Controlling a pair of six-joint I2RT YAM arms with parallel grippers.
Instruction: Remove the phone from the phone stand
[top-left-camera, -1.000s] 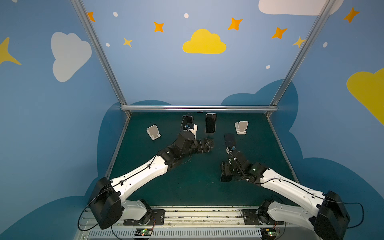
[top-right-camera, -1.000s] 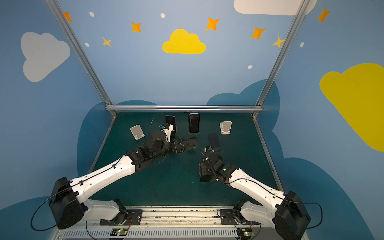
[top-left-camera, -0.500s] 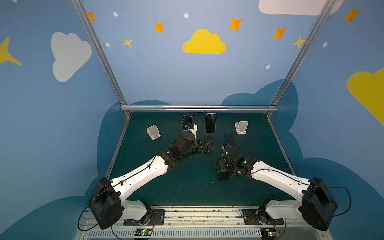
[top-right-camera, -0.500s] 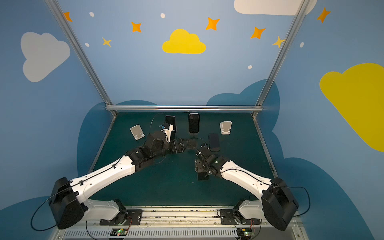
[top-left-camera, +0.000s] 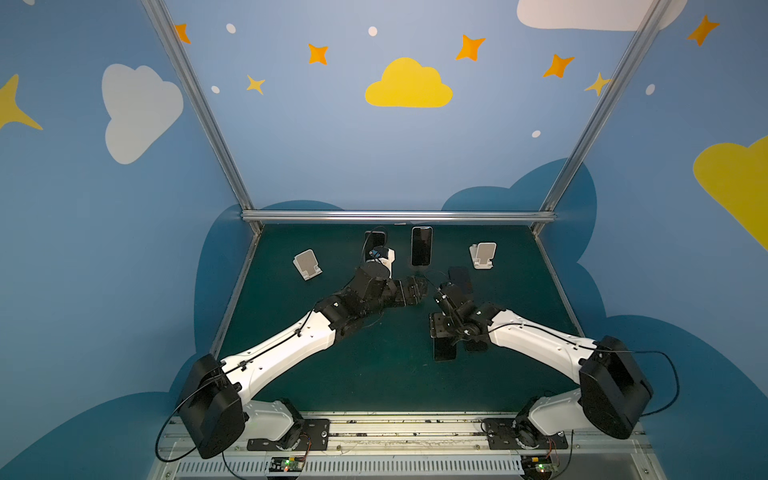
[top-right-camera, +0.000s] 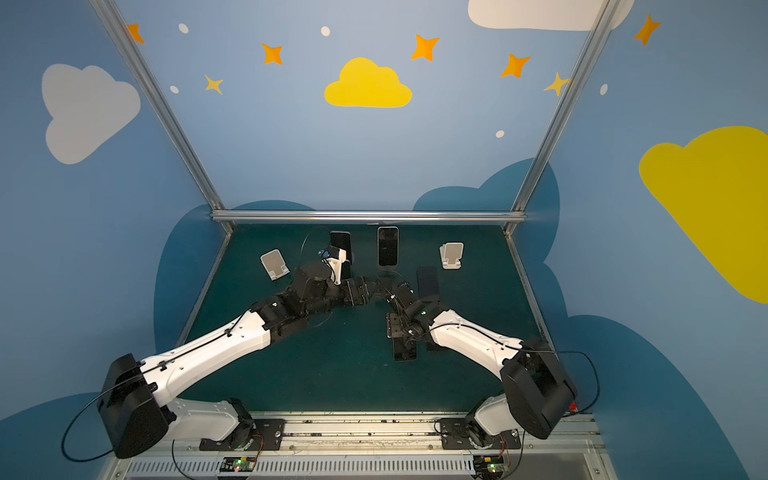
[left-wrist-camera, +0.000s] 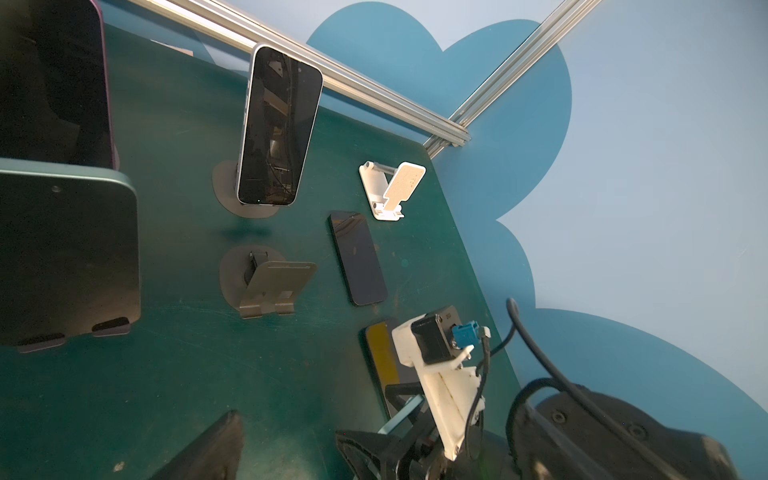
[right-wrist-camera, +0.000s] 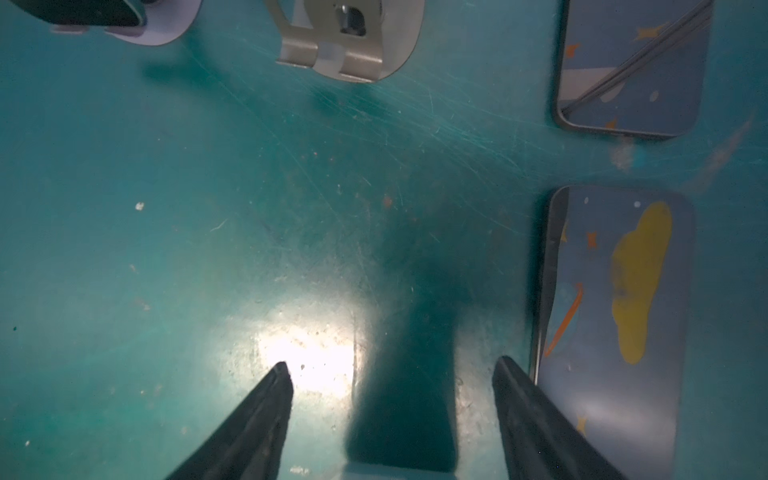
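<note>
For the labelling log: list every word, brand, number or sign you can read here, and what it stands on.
No text here can be read.
On the wrist camera: a tiny mark on its black housing, too small to read.
On the white phone stand: faint marks on its plate, too blurred to read.
On the upright phone: dark screen, reflections only.

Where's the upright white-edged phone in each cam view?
Top view: white-edged phone, back centre, standing upright.
Top view: the phone, same spot.
Left wrist: the phone, behind the empty grey stand.
Right wrist: not in it.
Landmark: flat dark phone, in all four.
</note>
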